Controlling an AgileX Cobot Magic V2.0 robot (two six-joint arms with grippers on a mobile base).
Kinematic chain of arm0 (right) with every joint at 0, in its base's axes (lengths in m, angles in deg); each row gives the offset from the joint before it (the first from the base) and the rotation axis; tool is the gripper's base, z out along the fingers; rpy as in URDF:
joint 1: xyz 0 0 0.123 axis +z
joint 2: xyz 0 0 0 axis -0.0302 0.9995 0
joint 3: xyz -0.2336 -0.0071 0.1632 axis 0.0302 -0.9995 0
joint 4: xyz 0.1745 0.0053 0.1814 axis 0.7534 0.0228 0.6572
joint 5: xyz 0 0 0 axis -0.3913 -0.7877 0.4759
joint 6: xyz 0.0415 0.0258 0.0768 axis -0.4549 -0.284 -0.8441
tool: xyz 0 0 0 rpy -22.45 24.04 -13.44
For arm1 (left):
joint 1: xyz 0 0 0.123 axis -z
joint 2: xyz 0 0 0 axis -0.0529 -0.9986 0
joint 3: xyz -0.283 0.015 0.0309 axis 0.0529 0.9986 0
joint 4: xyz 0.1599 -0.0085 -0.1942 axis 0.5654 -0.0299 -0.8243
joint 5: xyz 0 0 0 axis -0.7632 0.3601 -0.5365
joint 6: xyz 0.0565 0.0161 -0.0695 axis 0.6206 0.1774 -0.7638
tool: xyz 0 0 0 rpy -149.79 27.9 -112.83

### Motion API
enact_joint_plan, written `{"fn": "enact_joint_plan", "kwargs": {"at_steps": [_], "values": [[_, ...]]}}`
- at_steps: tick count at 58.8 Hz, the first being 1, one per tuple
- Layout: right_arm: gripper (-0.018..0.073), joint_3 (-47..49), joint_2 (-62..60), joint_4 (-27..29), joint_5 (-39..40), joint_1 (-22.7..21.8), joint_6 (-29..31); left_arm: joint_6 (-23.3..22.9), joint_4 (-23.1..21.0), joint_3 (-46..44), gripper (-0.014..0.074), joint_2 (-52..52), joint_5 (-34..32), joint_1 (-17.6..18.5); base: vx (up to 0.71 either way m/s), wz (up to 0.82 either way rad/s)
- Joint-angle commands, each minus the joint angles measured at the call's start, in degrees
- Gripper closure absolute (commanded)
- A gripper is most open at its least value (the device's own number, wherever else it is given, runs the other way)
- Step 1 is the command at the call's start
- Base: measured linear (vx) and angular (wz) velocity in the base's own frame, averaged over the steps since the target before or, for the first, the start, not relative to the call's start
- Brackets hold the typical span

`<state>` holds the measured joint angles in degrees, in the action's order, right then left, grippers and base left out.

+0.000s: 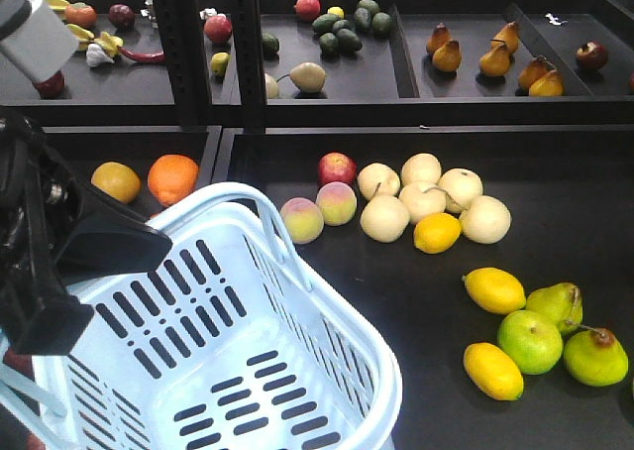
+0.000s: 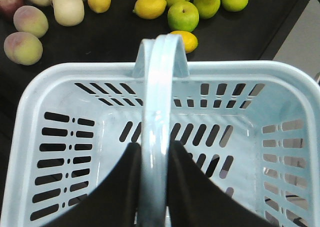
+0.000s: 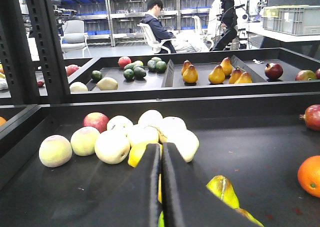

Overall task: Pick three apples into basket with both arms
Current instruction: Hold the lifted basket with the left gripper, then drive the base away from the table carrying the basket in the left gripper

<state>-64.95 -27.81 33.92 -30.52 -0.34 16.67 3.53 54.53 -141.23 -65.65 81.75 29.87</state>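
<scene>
My left gripper (image 2: 154,152) is shut on the loop handle (image 2: 160,87) of the pale blue basket (image 1: 327,311), which hangs tilted at the lower left. The basket (image 2: 45,82) shows nothing inside. My left arm (image 1: 59,242) is at the left edge. A dark maroon apple (image 1: 591,55) lies on the back shelf at the right, also in the right wrist view (image 3: 273,70). Another dark apple (image 1: 121,15) lies on the back left shelf. A third red apple (image 3: 313,117) shows at the right edge. My right gripper (image 3: 161,152) is shut and empty, low over the tray.
On the black tray (image 1: 555,242) lie a pink-red apple (image 1: 337,168), two peaches (image 1: 319,212), pale pears (image 1: 426,197), lemons (image 1: 493,289) and green pears (image 1: 565,341). Two oranges (image 1: 149,179) lie left. Black uprights (image 1: 246,44) stand in front of the shelf.
</scene>
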Motion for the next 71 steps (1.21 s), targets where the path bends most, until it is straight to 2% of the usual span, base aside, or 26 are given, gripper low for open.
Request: {"fn": "enact_joint_plan", "kwargs": {"at_steps": [1, 38, 71], "values": [[0.0567, -0.7, -0.7, -0.3, 4.3, -0.3, 0.4, -0.6, -1.9, -1.5, 0.0602, 1.0, -3.7, 0.3, 0.0, 0.0], [0.0567, -0.7, -0.7, -0.3, 4.3, -0.3, 0.4, -0.6, -1.9, -1.5, 0.0602, 1.0, -3.7, 0.3, -0.02, 0.04], [0.0567, -0.7, -0.7, -0.3, 4.3, -0.3, 0.4, -0.6, -1.9, -1.5, 0.0602, 1.0, -3.7, 0.3, -0.07, 0.25]]}}
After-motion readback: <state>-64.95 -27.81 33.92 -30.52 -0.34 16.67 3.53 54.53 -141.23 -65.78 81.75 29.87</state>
